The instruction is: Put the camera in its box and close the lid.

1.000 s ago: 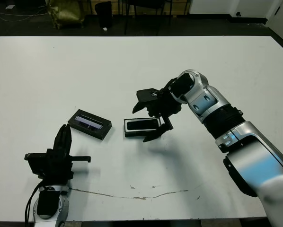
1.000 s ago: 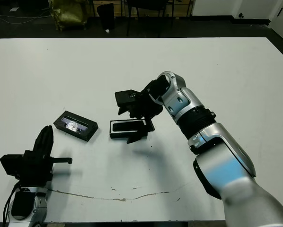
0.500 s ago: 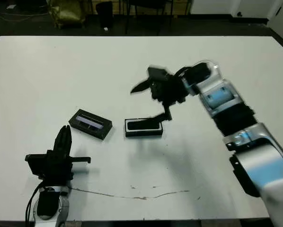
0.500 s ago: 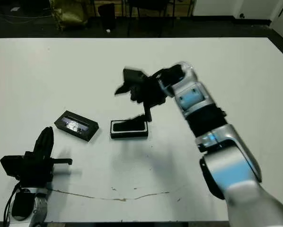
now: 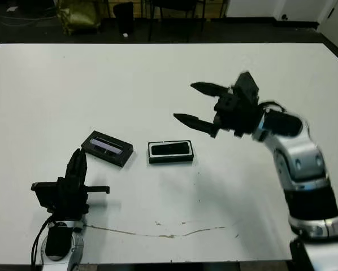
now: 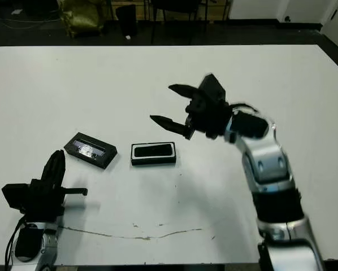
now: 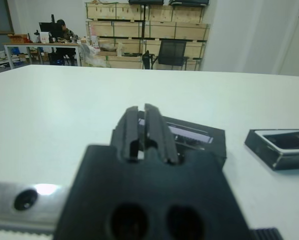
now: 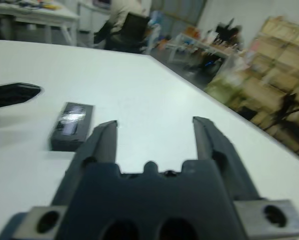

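We see the camera (image 5: 170,149) lying flat inside the box (image 5: 170,152) at mid-table, so only the closing is left. Our right gripper (image 5: 198,104) hangs above and to the right of the box, fingers spread and empty. The lid (image 5: 107,148) rests just left of the box, within reach of our left gripper (image 5: 74,176), whose fingers are pressed together, holding nothing

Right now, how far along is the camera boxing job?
Done: the camera lies inside the box. In hand: nothing; the open right gripper hangs above the table, the left gripper is shut and empty. Left: the lid sits beside the box, not yet on.
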